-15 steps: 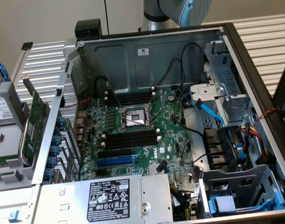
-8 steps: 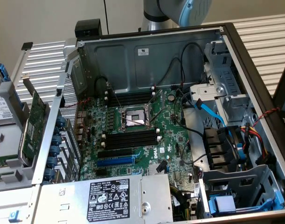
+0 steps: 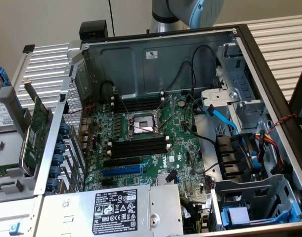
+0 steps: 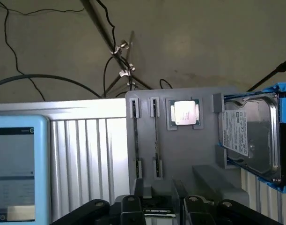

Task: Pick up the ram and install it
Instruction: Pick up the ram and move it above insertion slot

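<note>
End effector (image 4: 160, 208) faces the grey holder (image 4: 180, 154); can't tell whether it is open or closed. Ram (image 4: 155, 136) looks to stand edge-on in a holder slot straight ahead, just beside the CPU (image 4: 184, 112), long axis running directly away from the end effector.

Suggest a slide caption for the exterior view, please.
Open computer case showing the motherboard, black memory slots beside the CPU socket, robot arm behind.
</note>
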Robot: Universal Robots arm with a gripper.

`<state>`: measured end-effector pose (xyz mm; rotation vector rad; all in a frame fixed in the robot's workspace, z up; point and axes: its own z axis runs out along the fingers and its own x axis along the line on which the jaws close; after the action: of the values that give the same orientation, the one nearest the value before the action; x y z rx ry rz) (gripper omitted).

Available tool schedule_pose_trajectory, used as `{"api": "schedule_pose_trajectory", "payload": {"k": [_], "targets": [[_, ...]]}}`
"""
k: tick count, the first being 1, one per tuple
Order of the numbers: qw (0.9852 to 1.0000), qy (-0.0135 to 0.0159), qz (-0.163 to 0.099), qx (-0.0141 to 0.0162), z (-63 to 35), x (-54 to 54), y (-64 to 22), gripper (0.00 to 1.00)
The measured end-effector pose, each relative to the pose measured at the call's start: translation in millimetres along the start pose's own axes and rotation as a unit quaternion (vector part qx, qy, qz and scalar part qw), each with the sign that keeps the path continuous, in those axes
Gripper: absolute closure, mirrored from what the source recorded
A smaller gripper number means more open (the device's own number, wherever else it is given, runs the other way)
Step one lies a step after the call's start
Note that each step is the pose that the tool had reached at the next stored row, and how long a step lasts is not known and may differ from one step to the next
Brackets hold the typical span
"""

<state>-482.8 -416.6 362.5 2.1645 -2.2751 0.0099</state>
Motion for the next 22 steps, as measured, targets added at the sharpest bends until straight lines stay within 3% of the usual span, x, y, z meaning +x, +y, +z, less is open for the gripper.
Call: {"api": "schedule_pose_trajectory", "payload": {"k": [1,2,11,16,22], "targets": [[1.0000,0.0000,-0.002,0.0000,1.7,0.1,0.0,0.64],[1.0000,0.0000,-0.004,0.0000,3.5,0.3,0.0,0.58],[0.9998,-0.0008,-0.022,0.0001,20.0,3.4,-0.1,0.58],[0.9995,-0.0036,-0.031,0.0000,29.2,11.0,-0.2,0.58],[0.9992,-0.0050,-0.040,-0.0001,39.9,19.7,-0.5,0.58]]}}
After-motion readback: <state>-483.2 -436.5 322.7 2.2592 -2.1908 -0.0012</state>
